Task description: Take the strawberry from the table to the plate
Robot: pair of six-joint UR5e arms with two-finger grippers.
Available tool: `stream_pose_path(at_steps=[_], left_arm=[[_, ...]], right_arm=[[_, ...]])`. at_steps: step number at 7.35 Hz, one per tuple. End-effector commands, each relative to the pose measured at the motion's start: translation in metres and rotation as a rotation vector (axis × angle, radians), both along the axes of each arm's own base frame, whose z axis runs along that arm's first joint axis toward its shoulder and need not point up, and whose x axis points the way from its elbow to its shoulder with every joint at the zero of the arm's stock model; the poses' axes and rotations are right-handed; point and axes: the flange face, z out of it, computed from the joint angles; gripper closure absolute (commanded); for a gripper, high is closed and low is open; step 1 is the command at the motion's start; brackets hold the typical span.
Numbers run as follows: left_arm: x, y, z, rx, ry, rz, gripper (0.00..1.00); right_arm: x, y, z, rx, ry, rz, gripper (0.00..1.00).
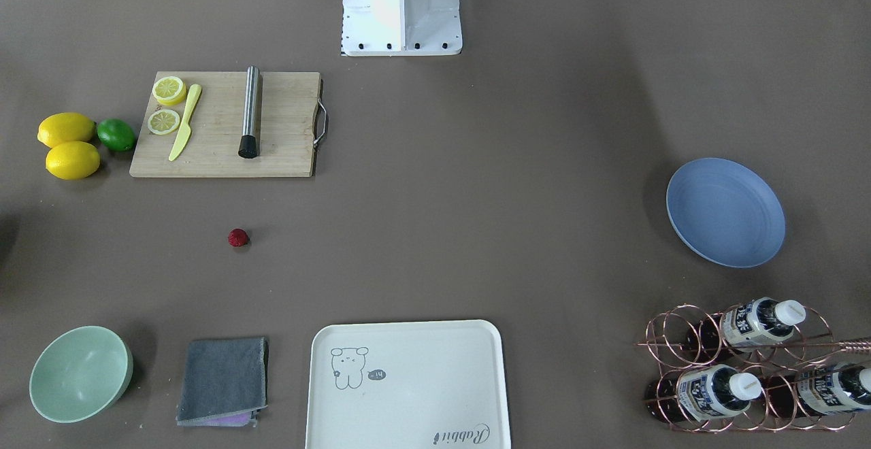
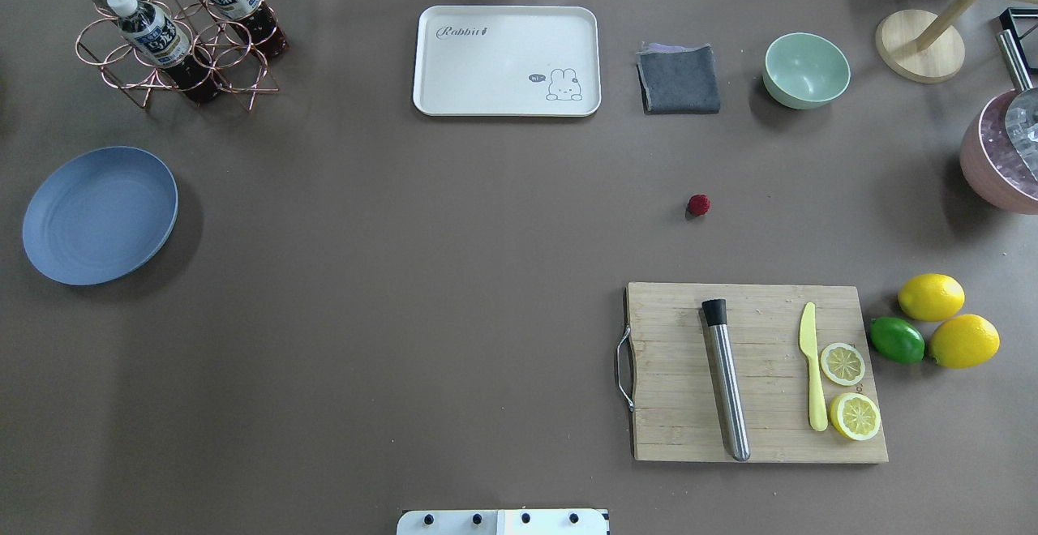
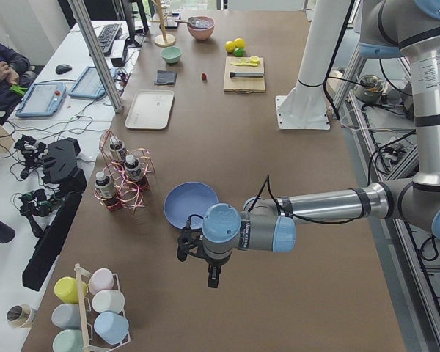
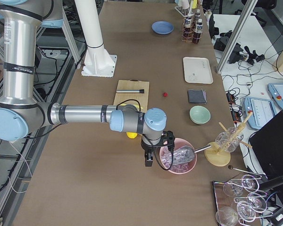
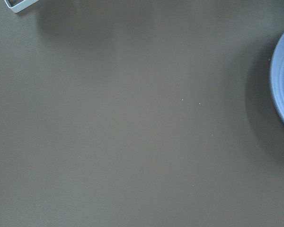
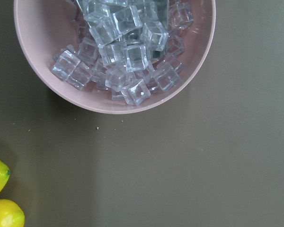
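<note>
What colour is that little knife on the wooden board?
Pale yellow; the knife shows best in the overhead view.

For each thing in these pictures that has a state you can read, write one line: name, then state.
strawberry: on table, untouched
plate: empty
mint bowl: empty
tray: empty
pink bowl: filled with ice cubes
lemon slices: cut, on board
bottles: capped
cloth: folded
left gripper: jaws cannot be judged
right gripper: jaws cannot be judged

Robotics lab, not a kitchen: industrial robot arm (image 3: pixel 330 204) by a white pedestal (image 3: pixel 319 59) at the table (image 1: pixel 476 231) edge, alu. frame post (image 3: pixel 97 59), side bench (image 3: pixel 4 183) w/ keyboard (image 3: pixel 106 35) & tablet (image 3: pixel 45 99) (a person (image 3: pixel 1 62) sits at it).
</note>
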Motion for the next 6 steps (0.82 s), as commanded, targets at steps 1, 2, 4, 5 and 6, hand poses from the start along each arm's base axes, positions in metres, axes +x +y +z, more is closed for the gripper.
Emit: stream_pose_path(at_steps=[1,2,4,5,6], left_arm=[[0.0000,-0.0001,-0.0033,0.006,0.000,0.000,0.02],[0.0000,-0.0002,-0.0040,0.006,0.000,0.000,0.02],[-0.0002,-0.0027,-0.0060,0.010,0.000,-0.002,0.02],[-0.0003,-0.0049,-0.0071,0.013,-0.001,-0.002,0.02],[-0.0005,-0.0077,-0.0104,0.018,-0.001,-0.004,0.02]], right_arm=[[0.0000,0.0000,0.0000,0.000,0.000,0.000,0.00],[-0.0003,0.0000,-0.0003,-0.001,-0.004,0.001,0.00],[-0.0013,0.0001,-0.0004,-0.002,-0.017,0.001,0.00],[-0.0014,-0.0002,-0.0014,0.001,-0.018,0.001,0.00],[-0.0014,-0.0002,-0.0014,0.000,-0.018,0.002,0.00]])
